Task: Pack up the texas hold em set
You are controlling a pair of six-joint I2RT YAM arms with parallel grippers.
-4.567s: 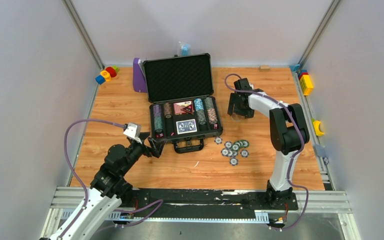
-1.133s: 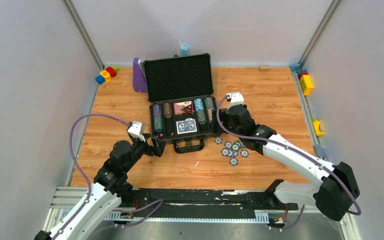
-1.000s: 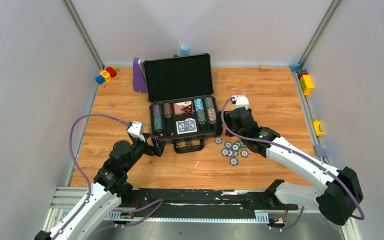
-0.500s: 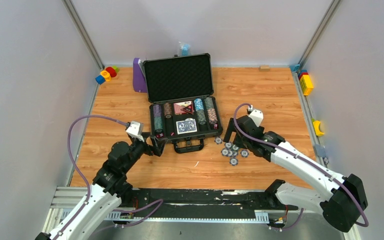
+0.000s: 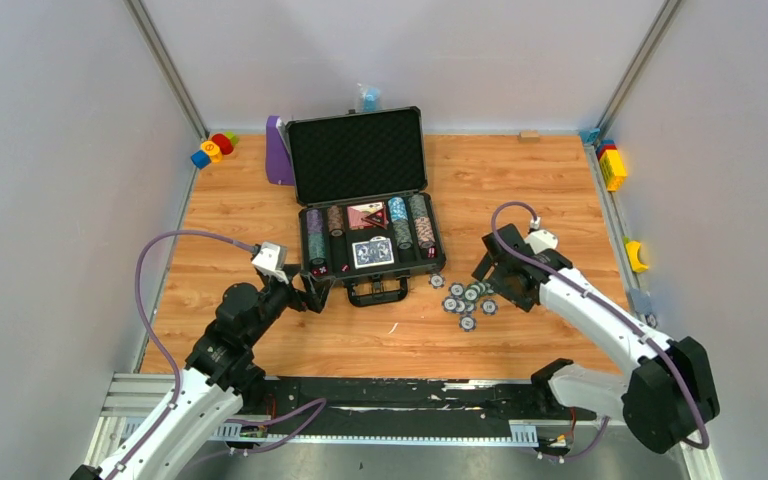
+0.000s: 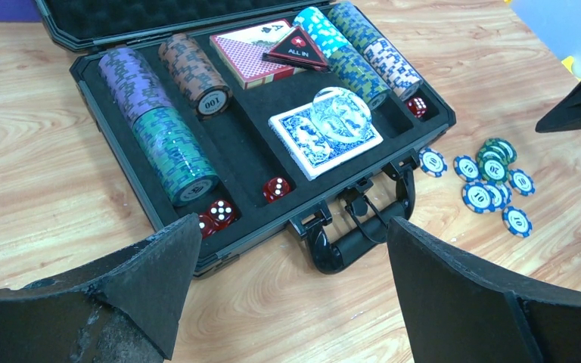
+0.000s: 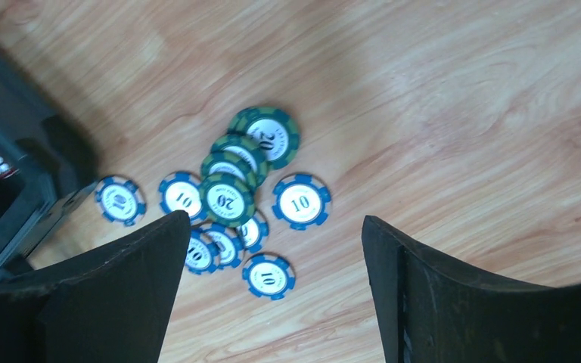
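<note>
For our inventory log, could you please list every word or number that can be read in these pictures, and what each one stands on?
"ALL IN": triangular button.
"A": corner of the red card deck.
"001": end of the brown chip stack, probably 100 seen upside down.
"10": blue loose chips.
"20": green loose chips.
Small rim lettering on the loose chips: too blurred to read.

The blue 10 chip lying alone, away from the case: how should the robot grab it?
Pinch the blue 10 chip by its rim, on two opposite edges, coming straight down from above. It lies flat on the table, so only the thin edge offers a hold, and no other chip touches it, which probably leaves room for a finger on each side.
</note>
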